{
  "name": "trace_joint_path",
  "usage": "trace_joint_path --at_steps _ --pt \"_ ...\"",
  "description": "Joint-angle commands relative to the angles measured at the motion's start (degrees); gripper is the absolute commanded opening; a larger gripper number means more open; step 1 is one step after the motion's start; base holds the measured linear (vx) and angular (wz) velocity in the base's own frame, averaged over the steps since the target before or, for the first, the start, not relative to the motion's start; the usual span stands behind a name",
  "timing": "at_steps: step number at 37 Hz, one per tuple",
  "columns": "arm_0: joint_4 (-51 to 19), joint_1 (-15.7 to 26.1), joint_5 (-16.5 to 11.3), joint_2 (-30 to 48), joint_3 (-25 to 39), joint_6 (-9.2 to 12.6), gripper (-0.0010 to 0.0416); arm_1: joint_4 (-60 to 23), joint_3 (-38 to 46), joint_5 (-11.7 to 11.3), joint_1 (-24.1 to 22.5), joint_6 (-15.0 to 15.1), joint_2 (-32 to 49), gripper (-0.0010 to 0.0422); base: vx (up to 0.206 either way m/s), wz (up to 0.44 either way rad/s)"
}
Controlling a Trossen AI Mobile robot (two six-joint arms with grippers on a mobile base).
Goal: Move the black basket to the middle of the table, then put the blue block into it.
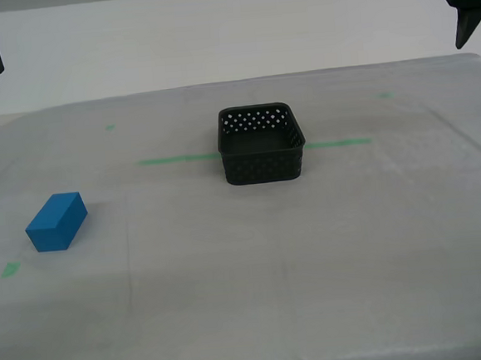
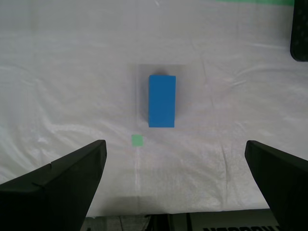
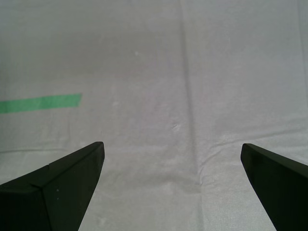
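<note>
The bench (image 1: 258, 295) is covered in pale whitish-grey cloth and fills most of the exterior view. Toward the exterior view's left, the blue block (image 1: 56, 221) lies flat on the cloth, alone and well apart from everything else, with a small green tape bit (image 1: 10, 268) just in front of it. In the second wrist view the same blue block (image 2: 161, 100) lies below the second gripper (image 2: 178, 159), clear of both dark fingers (image 2: 62, 183), whose jaws are spread wide with nothing between them; a green tape square (image 2: 137, 140) sits just beside the block's near end, and a corner of the basket (image 2: 299, 33) shows at the picture's edge. Near the middle of the exterior view stands the black basket (image 1: 261, 144), upright, with rows of round holes in its walls and nothing visible inside. It sits on the long green tape line (image 1: 176, 159), which shows on both sides of it. In the first wrist view, the first gripper (image 3: 172, 159) hangs over bare cloth with its jaws spread wide and empty, one end of the green tape line (image 3: 39, 103) lying near it. In the exterior view only dark tips of an arm show in each upper corner, raised well above the bench.
</note>
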Motion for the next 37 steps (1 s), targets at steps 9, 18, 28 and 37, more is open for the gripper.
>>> trace_joint_path --at_steps 9,18,28,37 --pt "0.02 0.02 -0.04 -0.02 0.00 -0.13 0.0398 3.39 -3.34 -2.03 -0.52 2.91 0.00 0.0401 0.000 0.000" --pt "0.07 0.02 -0.04 -0.02 0.00 -0.13 0.0398 8.48 -8.90 -1.05 -0.55 3.69 2.32 0.0401 0.000 0.000" --pt "0.17 0.02 -0.04 -0.02 0.00 -0.13 0.0398 14.71 -11.98 -0.13 -0.66 4.68 6.45 0.0401 0.000 0.000" --pt "0.24 0.02 -0.04 -0.02 0.00 -0.13 0.0398 18.93 -13.90 -0.07 -0.74 4.70 9.75 0.0401 0.000 0.000"
